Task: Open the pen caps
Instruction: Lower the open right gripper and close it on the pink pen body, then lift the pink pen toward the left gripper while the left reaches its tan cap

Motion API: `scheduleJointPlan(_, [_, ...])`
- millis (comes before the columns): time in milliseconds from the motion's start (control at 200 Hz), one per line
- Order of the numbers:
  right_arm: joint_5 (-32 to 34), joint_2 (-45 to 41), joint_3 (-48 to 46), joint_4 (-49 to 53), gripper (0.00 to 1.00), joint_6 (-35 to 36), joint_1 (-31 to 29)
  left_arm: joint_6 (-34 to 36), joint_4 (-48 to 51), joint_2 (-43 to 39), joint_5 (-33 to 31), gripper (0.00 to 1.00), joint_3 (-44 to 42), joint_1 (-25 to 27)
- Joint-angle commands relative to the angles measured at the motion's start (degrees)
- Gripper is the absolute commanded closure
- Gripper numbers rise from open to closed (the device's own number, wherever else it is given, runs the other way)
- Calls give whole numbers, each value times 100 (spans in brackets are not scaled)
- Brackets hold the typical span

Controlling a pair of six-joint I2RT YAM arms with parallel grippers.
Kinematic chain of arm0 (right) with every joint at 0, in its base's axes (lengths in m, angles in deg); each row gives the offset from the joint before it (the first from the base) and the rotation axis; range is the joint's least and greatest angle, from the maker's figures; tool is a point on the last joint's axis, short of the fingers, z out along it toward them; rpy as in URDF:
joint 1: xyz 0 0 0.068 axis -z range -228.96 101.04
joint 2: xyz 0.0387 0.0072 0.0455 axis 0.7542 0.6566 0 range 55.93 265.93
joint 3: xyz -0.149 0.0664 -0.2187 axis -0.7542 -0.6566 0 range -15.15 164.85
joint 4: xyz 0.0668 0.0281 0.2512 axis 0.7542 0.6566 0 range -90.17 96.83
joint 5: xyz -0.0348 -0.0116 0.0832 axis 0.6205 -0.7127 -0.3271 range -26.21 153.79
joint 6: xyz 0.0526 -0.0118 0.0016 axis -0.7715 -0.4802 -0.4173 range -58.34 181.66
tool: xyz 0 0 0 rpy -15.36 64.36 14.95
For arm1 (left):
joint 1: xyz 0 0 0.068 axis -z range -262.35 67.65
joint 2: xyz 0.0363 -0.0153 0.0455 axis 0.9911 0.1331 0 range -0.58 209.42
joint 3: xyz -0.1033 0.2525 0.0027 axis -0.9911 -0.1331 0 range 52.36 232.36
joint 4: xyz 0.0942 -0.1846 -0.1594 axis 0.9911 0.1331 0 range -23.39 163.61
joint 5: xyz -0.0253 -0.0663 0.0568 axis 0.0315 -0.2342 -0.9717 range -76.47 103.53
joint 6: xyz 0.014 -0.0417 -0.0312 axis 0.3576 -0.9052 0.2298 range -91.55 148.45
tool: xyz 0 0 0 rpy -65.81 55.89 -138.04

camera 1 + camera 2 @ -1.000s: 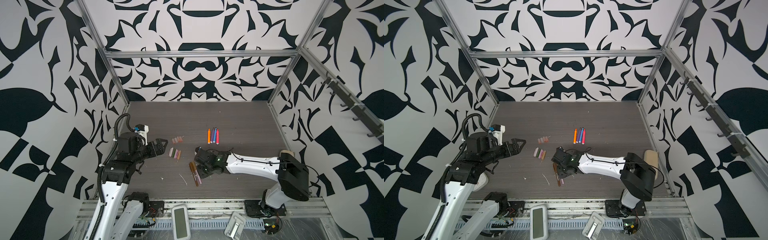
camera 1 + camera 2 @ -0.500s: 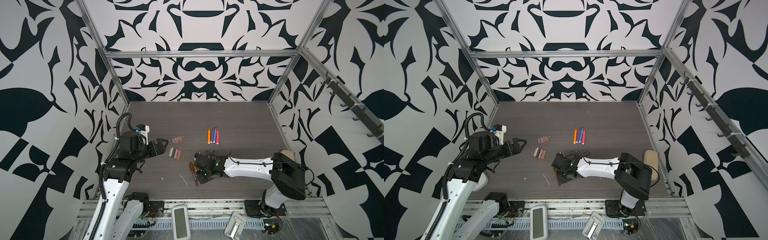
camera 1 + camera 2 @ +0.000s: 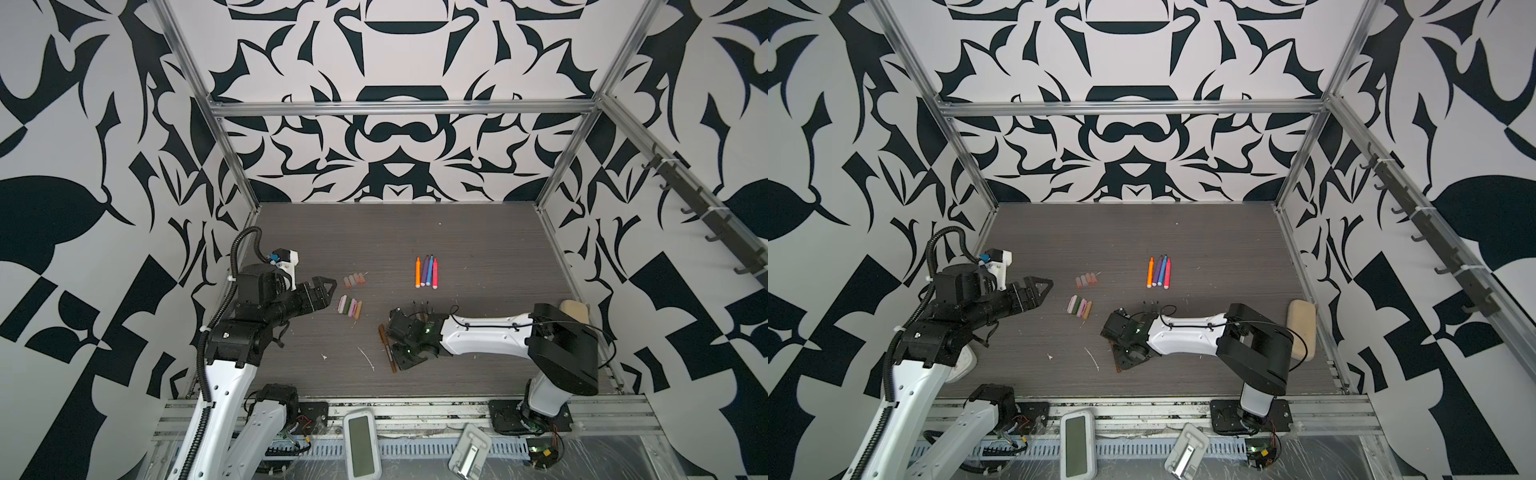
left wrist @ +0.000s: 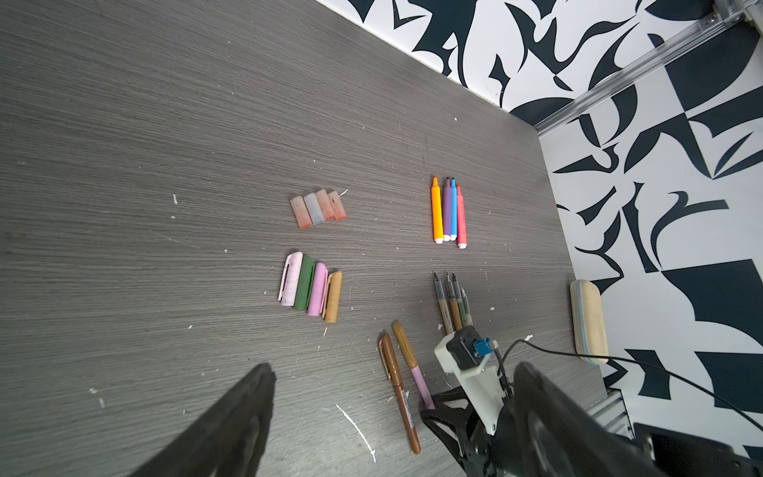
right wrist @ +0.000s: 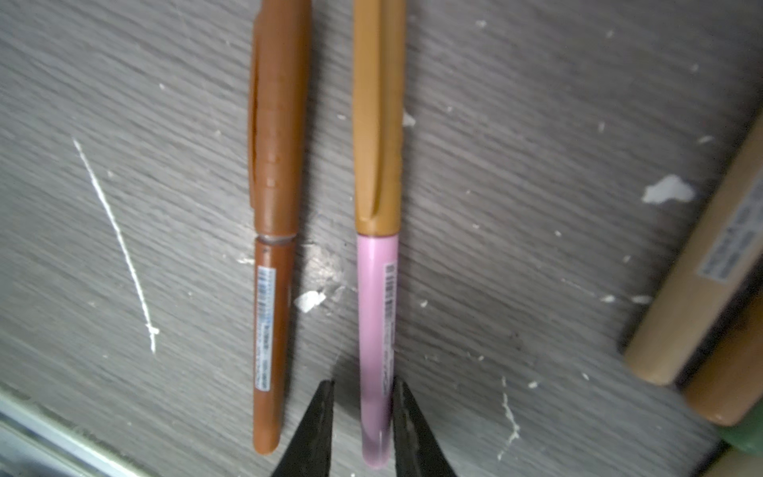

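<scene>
- In a top view the right hand sits low over two capped pens
- Left wrist view: left hand gapes wide, empty
- Right wrist view: fingers flank the pink barrel; whether they pinch it, I cannot tell; clamp firmly, keep tan cap clear

Brown cap and tan cap run off-frame; jaws perhaps touch pink barrel.

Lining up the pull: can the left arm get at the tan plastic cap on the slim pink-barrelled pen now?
Probably yes: the tan cap lies uncovered, toward the open left gripper; the right gripper flanks only the pink barrel at its other end. The brown capped pen alongside leaves a narrow gap for a finger.
</scene>
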Motion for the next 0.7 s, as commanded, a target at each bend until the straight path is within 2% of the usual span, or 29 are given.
scheduleJointPlan(0, [291,70,259,268,72,-62,-22,-15,-55,-15,89,7,-80,-19])
scheduleJointPlan(165, [590,243,456,597,74,-93,-25,-20,-55,102,95,7,-90,-19])
scheduleJointPlan(220, [804,311,580,826,86,-92,-27,-15,-54,180,106,7,-83,-19])
scheduleJointPlan(250, [868,300,596,850,90,-98,-26,-15,-50,239,141,7,-82,-19])
scheduleJointPlan(405, [944,-10,614,826,99,77,25,-128,-65,626,652,8,-42,-19])
scheduleJointPlan(475, [887,-224,615,811,100,221,72,-486,-166,819,1048,9,-26,-19])
scheduleJointPlan(575, [449,-592,486,444,100,488,217,-1344,-1064,994,1842,11,-332,-2])
scheduleJointPlan(695, [-282,-862,417,-116,100,646,551,-2238,-2197,1111,1942,14,-809,180])
